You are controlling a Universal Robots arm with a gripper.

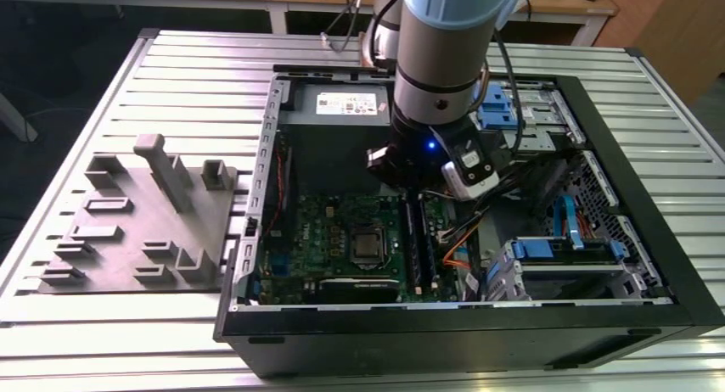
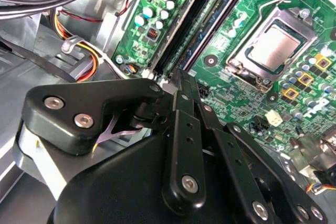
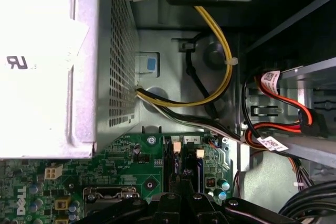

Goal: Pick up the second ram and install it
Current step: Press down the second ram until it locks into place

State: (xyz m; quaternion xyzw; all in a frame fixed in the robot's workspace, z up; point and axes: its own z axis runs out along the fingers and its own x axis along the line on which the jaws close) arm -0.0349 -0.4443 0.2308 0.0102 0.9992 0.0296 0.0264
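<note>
The second ram [image 2: 212,30] is a long blue-green stick lying along the black slots of the green motherboard [image 2: 247,93], apparently seated in one of them. My gripper [image 2: 181,80] hangs inside the open computer case [image 1: 680,265], and its black fingers [image 2: 178,129] are closed together. Their tips are at the end of the stick nearest the power supply; I cannot tell whether they touch it. In the exterior view the gripper [image 1: 422,188] is over the far end of the slots [image 1: 415,239]. The first wrist view has the gripper [image 3: 181,203] just above the slots' white end latches [image 3: 177,147].
The grey power supply [image 1: 340,103] stands close behind the gripper, with yellow and black cables [image 3: 220,51] beside it. The processor socket [image 2: 270,45] is next to the slots. Blue drive cages [image 1: 566,248] line the case on the exterior view's right. A grey fixture block [image 1: 148,214] lies outside it.
</note>
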